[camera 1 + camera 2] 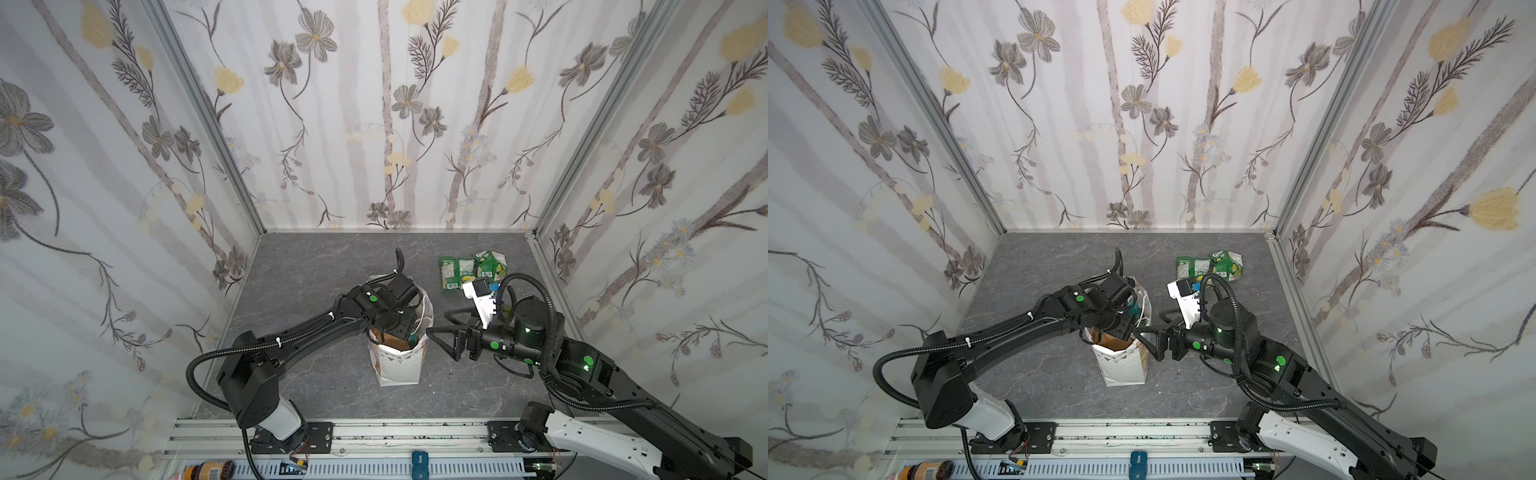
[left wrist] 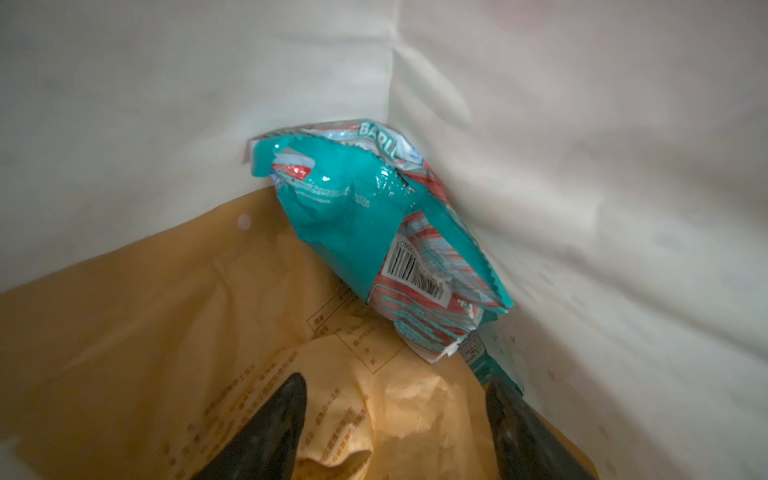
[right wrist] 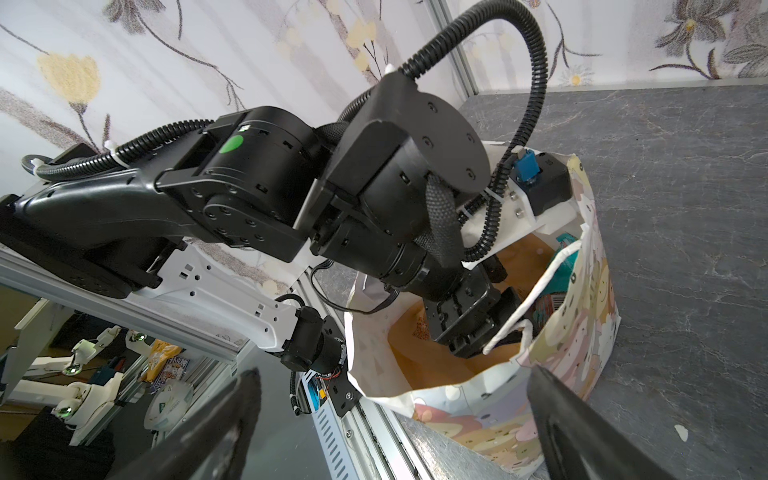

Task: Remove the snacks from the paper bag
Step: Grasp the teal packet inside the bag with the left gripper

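Snacks in green packets (image 1: 457, 272) already lie out on your grey marbled counter (image 1: 311, 270), back right. A teal packet (image 2: 357, 216) and a tan pouch (image 2: 166, 332) sit inside the upright paper bag (image 1: 397, 365). By the look of it, you have those left to lift. Your left tool (image 2: 397, 384) gapes empty above them, and your right tool (image 1: 437, 322) is spread wide beside the bag. Floral wallpaper (image 1: 374, 104) lines the booth.

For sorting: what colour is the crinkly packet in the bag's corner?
Teal crinkly packet; left wrist view.

The teal packet (image 2: 353, 216) is glossy; tan pouch (image 2: 145, 332) and paper bag (image 2: 582, 166) are matt.
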